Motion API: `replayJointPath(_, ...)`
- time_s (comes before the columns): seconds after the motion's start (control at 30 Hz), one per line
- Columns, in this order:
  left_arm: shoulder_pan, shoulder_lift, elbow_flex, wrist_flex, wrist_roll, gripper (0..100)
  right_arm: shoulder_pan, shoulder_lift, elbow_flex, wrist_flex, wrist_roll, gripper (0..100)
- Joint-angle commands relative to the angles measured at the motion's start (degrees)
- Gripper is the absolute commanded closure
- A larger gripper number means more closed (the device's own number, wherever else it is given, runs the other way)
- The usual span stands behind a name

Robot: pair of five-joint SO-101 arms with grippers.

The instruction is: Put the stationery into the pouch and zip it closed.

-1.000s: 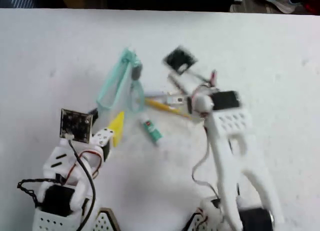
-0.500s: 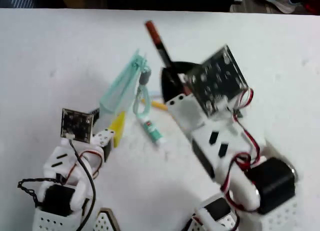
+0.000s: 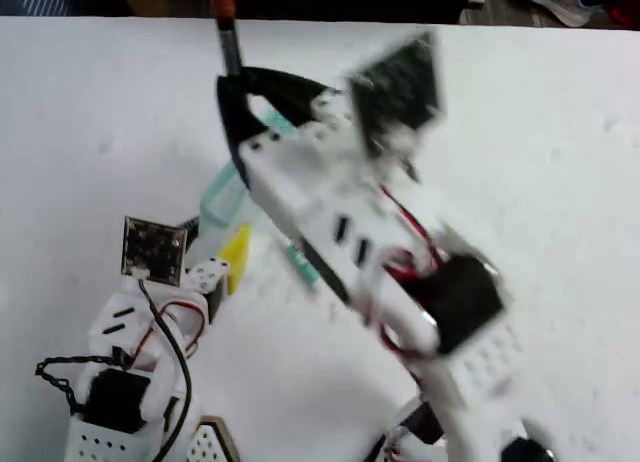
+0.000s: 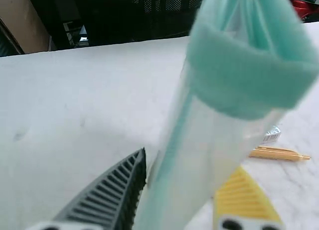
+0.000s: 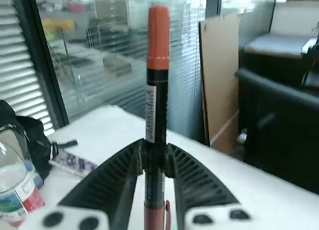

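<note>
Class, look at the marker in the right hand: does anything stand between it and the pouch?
Nothing visible does. The right hand holds the marker raised off the table; the left hand holds the pouch. Whether its mouth is open cannot be told.

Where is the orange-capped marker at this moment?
The marker is clamped in the right claw, near the table's far edge in the high view, just beyond the pouch.
</note>
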Motion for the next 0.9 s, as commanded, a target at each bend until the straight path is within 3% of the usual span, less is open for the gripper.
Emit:
replayJointPath(0.0,0.6,-0.7,-2.3,0.1,0.6,78,-0.3,3.9,-2.0,-1.4,-1.1,98.3)
replayJointPath(0.3,0.5,-0.7,-2.3,0.0,0.6,78,-0.2,6.8,4.2,-1.7,-1.1,98.2)
replayJointPath(0.7,0.5,-0.7,-2.3,0.0,0.7,78,-2.3,-3.8,15.9,-1.4,-0.5,97.9)
replayJointPath(0.77,0.5,-0.7,-2.3,0.0,0.7,78,-2.3,-5.4,18.1,-0.1,2.5,93.7)
replayJointPath(0.87,0.5,-0.7,-2.3,0.0,0.7,78,-2.4,-7.3,20.6,2.4,7.6,79.7)
